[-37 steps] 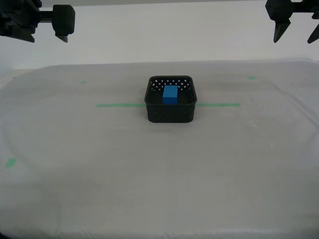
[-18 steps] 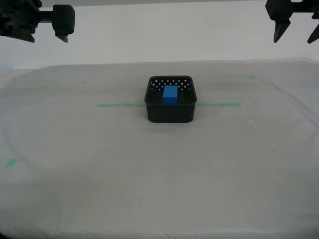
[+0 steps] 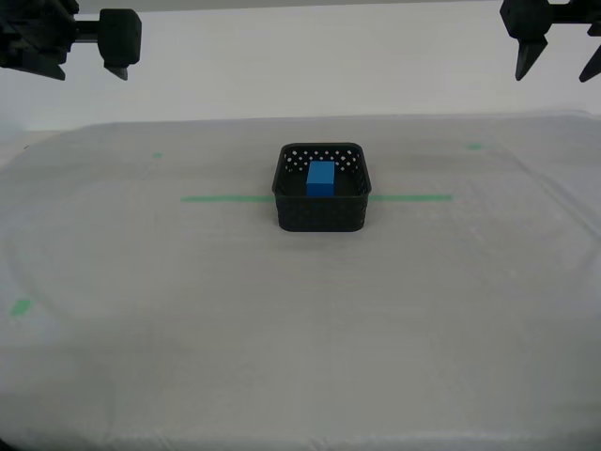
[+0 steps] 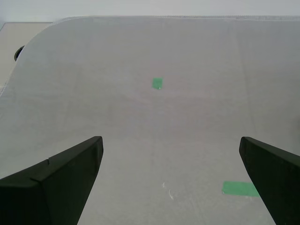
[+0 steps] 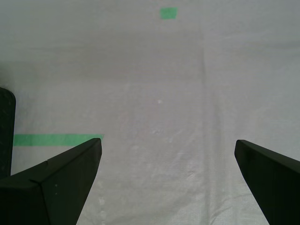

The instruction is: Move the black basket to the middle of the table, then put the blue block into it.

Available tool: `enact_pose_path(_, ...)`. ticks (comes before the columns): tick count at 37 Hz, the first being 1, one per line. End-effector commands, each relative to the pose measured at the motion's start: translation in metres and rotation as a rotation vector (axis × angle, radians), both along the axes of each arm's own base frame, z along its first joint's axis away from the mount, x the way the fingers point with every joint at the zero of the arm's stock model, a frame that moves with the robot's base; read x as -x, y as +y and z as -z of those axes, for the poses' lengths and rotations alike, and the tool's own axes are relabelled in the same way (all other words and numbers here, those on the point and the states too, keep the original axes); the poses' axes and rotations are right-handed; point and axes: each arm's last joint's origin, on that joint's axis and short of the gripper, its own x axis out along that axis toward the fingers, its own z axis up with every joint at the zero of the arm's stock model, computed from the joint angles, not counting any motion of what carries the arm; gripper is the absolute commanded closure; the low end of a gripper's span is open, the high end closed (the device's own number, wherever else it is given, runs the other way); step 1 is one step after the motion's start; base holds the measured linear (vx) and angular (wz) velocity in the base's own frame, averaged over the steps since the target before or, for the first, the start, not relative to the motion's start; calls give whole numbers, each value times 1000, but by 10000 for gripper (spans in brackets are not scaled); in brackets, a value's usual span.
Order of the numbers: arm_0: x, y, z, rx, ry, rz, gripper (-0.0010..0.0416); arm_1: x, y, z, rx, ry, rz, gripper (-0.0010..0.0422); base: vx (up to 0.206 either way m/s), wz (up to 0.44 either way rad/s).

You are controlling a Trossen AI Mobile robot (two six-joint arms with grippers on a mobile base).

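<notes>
The black basket (image 3: 321, 214) stands at the middle of the table (image 3: 300, 338), on the long green tape line (image 3: 225, 198). The blue block (image 3: 321, 178) lies inside it. My first gripper (image 5: 168, 140) hangs high at the exterior view's right (image 3: 559, 58), open and empty. Its wrist view shows a sliver of the basket (image 5: 5, 131) beside the tape line's end. My second gripper (image 4: 171, 140) hangs high at the exterior view's left (image 3: 84, 52), open and empty, over bare cloth. Both are well away from the basket.
Small green tape bits lie at the far left (image 3: 157, 155), far right (image 3: 474, 146) and near left (image 3: 19, 306) of the cloth. The table's rounded far corner (image 4: 51, 26) shows in the second wrist view.
</notes>
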Motion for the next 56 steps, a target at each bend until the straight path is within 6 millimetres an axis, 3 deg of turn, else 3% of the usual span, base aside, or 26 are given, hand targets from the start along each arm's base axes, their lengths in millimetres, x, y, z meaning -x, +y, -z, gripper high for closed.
enact_pose_path(1,0,0,0,0,-1,0,7,0,0,-1,1,-4,-2,12,0,0)
enact_pose_path(56,0,0,0,0,-1,0,7,0,0,-1,1,-4,-2,12,0,0)
